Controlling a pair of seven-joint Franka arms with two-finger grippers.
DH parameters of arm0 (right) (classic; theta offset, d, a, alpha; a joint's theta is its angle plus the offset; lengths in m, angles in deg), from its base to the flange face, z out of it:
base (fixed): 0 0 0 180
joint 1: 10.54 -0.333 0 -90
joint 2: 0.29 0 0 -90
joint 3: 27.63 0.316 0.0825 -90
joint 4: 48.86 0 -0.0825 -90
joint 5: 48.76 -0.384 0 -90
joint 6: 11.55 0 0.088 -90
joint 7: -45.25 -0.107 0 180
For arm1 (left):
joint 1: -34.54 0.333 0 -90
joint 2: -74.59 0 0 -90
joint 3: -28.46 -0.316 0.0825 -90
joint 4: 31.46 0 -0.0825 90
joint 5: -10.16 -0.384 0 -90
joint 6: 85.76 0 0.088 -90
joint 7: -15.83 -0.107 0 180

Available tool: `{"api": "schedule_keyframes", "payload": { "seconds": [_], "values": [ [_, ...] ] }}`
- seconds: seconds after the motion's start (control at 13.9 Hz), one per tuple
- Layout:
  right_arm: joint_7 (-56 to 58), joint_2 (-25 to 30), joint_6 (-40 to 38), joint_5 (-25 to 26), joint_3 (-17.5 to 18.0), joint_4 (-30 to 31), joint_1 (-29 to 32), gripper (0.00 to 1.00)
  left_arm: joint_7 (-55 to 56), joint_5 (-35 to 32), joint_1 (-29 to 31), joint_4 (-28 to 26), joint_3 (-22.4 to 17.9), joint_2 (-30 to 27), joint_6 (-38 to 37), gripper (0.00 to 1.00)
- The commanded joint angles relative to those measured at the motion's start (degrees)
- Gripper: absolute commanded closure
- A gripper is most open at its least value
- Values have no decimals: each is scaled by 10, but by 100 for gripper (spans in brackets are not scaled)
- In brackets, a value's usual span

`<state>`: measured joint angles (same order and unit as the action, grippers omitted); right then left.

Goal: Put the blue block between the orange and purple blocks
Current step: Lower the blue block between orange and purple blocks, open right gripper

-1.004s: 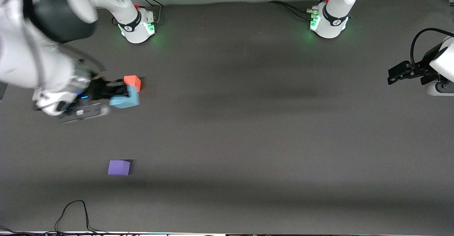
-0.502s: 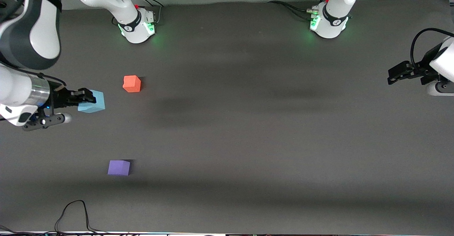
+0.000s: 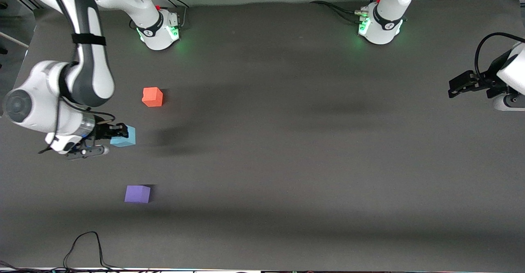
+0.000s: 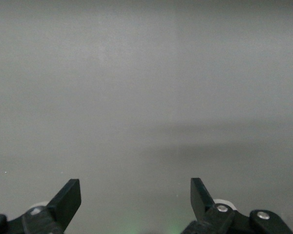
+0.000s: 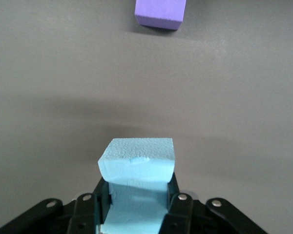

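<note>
Three foam cubes show on the dark grey table [image 3: 287,150], all toward the right arm's end. Nearest the front camera lies the purple block [image 3: 137,193], flat on the surface and apart from everything else; in the right wrist view the purple block [image 5: 160,12] sits well clear of the held cube, with bare table between them.

Farther from the camera, the right gripper [image 3: 117,132] is clamped on the blue block [image 3: 124,137]. The cube sits between the two black fingers [image 5: 101,195], pinched on its side faces, and most of its body juts out past the fingertips — the wrist view shows the blue block [image 5: 136,168] with its textured top face fully exposed. It hangs over the stretch of table between the purple block and the orange block [image 3: 152,97]; it does not touch the surface.

The orange block rests farther still, toward the robots' bases, standing alone.

At the other end of the table the left arm waits — its left gripper [image 3: 461,85] hangs above the table's edge, and the wrist view shows the left gripper [image 4: 136,195] with its fingers spread wide and holding nothing.
</note>
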<state>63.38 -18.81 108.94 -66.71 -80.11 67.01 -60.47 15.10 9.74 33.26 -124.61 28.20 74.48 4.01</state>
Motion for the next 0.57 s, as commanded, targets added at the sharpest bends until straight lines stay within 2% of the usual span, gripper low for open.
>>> {"api": "schedule_keyframes", "payload": {
  "seconds": [0.0,0.36,0.5],
  "values": [
    [30,-19,69,-60,2,46,-12,66,-2,-4,3,2,4,-2,3,0],
    [171,-117,89,-244,7,41,-3,65,-2,-3,4,2,4,-2,3,0],
    [191,-135,90,-263,6,37,3,64,-2,-2,3,2,4,-3,2,0]
  ]
}}
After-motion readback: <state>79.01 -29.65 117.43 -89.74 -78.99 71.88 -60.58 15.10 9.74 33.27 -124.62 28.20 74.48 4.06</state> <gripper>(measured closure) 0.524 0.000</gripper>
